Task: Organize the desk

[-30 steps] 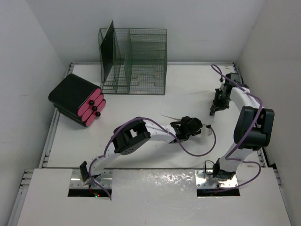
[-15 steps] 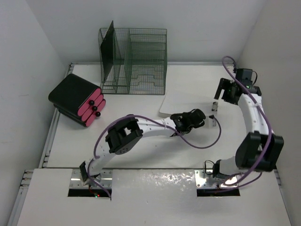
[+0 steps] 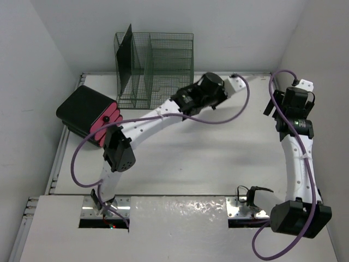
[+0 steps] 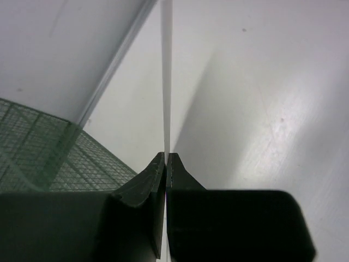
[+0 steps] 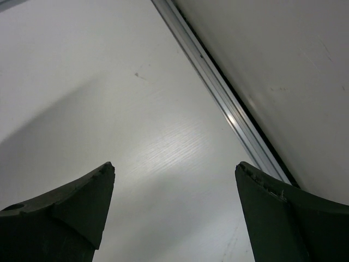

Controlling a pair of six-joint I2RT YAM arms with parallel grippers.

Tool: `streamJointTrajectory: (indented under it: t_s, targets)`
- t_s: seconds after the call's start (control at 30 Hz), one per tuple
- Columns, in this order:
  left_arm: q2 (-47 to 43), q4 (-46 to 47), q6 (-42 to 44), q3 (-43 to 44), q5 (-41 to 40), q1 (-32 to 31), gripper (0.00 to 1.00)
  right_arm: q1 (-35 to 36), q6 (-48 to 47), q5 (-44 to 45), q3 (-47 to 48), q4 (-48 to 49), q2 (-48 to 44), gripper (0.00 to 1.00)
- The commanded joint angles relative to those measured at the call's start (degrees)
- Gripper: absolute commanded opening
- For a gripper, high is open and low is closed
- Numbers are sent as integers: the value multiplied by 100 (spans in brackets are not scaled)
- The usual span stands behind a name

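Observation:
The desk (image 3: pixel 218 158) is a white tabletop with metal rails. My left arm reaches to the back middle, where my left gripper (image 3: pixel 219 94) (image 4: pixel 166 155) is shut on a thin white sheet (image 4: pixel 167 82). The left wrist view shows the sheet edge-on, standing up from the jaws above the desk (image 4: pixel 262 109), next to the green wire organizer (image 3: pixel 155 71) (image 4: pixel 38 147). In the top view I cannot make the sheet out. My right gripper (image 3: pixel 275 112) (image 5: pixel 174 166) stands open at the back right over bare desk (image 5: pixel 136 109), nothing between its fingers.
A black panel (image 3: pixel 124 57) stands in the organizer's left slot. A black box with pink drawer fronts (image 3: pixel 90 114) sits at the left edge. The right metal rail (image 5: pixel 229 109) and the white wall run close beside the right gripper.
My left arm swung from the middle of the desk to the back beside the organizer, taking the white sheet and turning it on edge. The right gripper opened and drew back to the right.

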Motion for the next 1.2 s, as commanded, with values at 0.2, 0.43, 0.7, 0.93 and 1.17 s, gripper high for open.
streamJointTrajectory:
  t_s: [0.2,0.43,0.7,0.93,1.17]
  targets:
    - [-696,-167,-1171,1182,1377,895,0,-16,16,232,-377,479,-192,88]
    - [-1065,-449,-1575,2554,1527,1730,0,-16,43,47,-649,672,-166,87]
    - [-1724,-379,-1305,2407,1369,2372,0,-25,315,-496,-790,821,27,85]
    - [-2058,-186,-549,2003,449,2390,0,-16,342,-998,-737,927,54,83]
    - [-2260,78,-179,1677,51,2504,0,-7,394,-1226,-895,1050,45,82]
